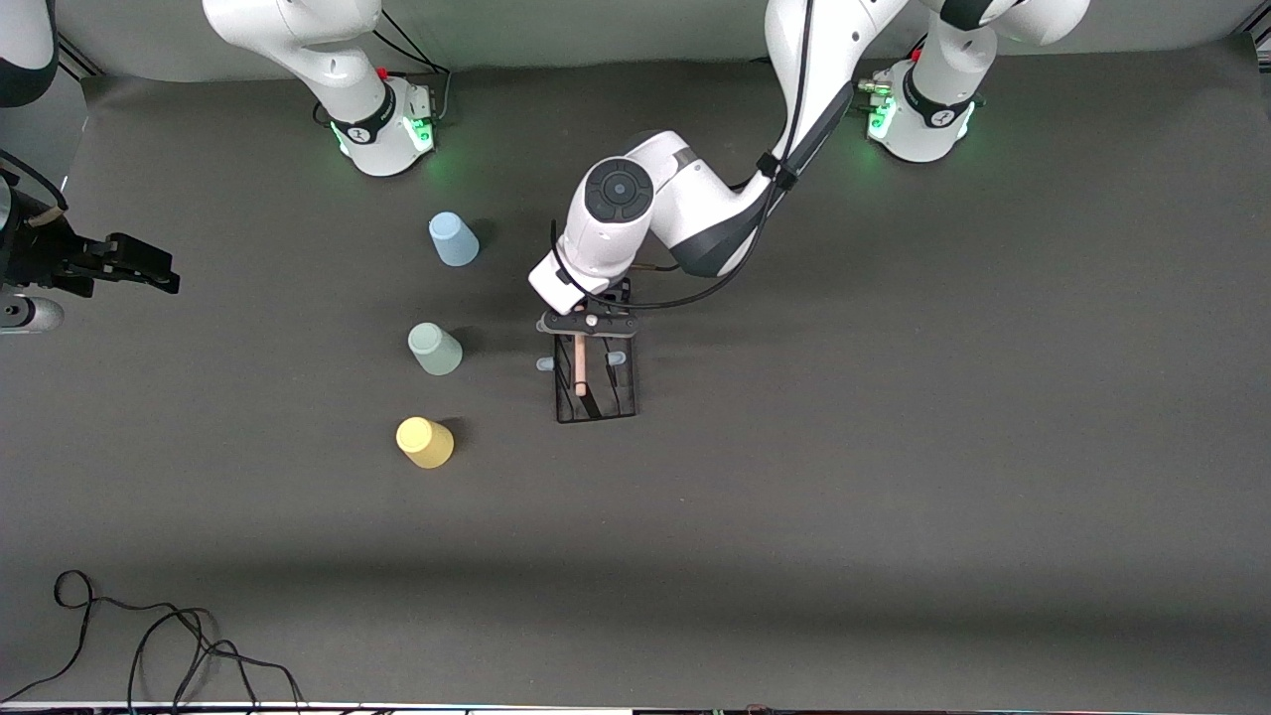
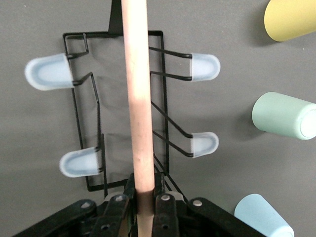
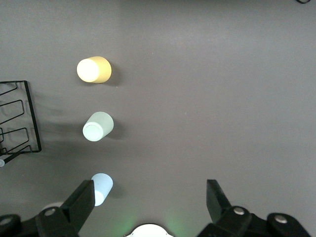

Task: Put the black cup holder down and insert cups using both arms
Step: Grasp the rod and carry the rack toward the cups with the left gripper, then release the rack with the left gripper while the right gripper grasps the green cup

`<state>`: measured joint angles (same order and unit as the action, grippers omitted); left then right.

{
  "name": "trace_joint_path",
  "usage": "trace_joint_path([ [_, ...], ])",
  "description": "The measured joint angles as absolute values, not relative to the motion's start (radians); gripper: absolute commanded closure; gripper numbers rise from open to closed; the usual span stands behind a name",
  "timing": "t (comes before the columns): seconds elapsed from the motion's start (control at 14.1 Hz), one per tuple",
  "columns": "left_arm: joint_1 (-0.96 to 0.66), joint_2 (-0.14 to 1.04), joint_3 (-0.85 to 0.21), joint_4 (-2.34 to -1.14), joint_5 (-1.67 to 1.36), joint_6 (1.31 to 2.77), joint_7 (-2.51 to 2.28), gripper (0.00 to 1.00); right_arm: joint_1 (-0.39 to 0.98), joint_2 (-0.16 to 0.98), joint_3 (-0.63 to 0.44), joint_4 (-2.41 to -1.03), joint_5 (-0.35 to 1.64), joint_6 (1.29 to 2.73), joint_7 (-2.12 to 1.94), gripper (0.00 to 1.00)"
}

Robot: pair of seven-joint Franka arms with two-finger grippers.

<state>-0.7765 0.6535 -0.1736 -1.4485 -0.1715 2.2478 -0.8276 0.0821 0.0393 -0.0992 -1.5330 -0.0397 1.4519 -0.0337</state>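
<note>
Rack: black cup holder (image 1: pixel 596 382) at frame centre on the bench (image 1: pixel 894 447); left tool (image 2: pixel 147 202) pinches its wooden rod handle (image 2: pixel 138 98). Blue cup (image 1: pixel 453 239), mint cup (image 1: pixel 435 349) and yellow cup (image 1: pixel 425 442) stand beside it, toward the right arm's end. Right tool (image 3: pixel 148 205) spread, waiting above the bench.

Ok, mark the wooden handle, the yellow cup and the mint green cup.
wooden handle (image 2: pixel 138 108), left wrist view, middle of the rod.
yellow cup (image 1: pixel 426 442), front view, side wall near its upturned base.
mint green cup (image 1: pixel 435 349), front view, middle of the cup.
</note>
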Motion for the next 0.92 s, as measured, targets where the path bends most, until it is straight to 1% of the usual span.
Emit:
trace_joint_path([
  [0.07,-0.778,0.655,-0.173,-1.444,-0.172,2.248,-0.829,0.61,0.082,0.039,-0.099,-1.537,-0.04,1.452,-0.027,0.0],
  [0.14,-0.778,0.657,-0.173,-1.442,-0.172,2.248,-0.829,0.42,0.082,0.038,-0.099,-1.547,-0.035,1.454,-0.005,0.0],
  [0.21,-0.778,0.657,-0.172,-1.44,-0.171,2.248,-0.828,0.32,0.084,0.037,-0.098,-1.561,-0.022,1.461,0.033,0.0],
  [0.28,-0.778,0.657,-0.17,-1.434,-0.171,2.249,-0.828,0.13,0.093,0.036,-0.096,-1.579,-0.005,1.481,0.078,0.0],
  [0.35,-0.778,0.656,-0.168,-1.426,-0.17,2.249,-0.828,0.0,0.113,0.031,-0.094,-1.605,0.005,1.509,0.121,0.0],
  [0.5,-0.777,0.656,-0.162,-1.41,-0.168,2.248,-0.826,0.0,0.172,0.01,-0.091,-1.692,0.011,1.593,0.219,0.0],
  [0.71,-0.737,0.632,-0.155,-1.371,-0.168,2.225,-0.826,0.0,0.284,-0.046,-0.087,-1.919,0.015,1.784,0.398,0.0],
  [0.92,-0.682,0.515,-0.115,-1.347,-0.133,2.045,-0.821,0.0,0.373,-0.058,-0.084,-2.165,0.017,2.047,0.535,0.0],
])
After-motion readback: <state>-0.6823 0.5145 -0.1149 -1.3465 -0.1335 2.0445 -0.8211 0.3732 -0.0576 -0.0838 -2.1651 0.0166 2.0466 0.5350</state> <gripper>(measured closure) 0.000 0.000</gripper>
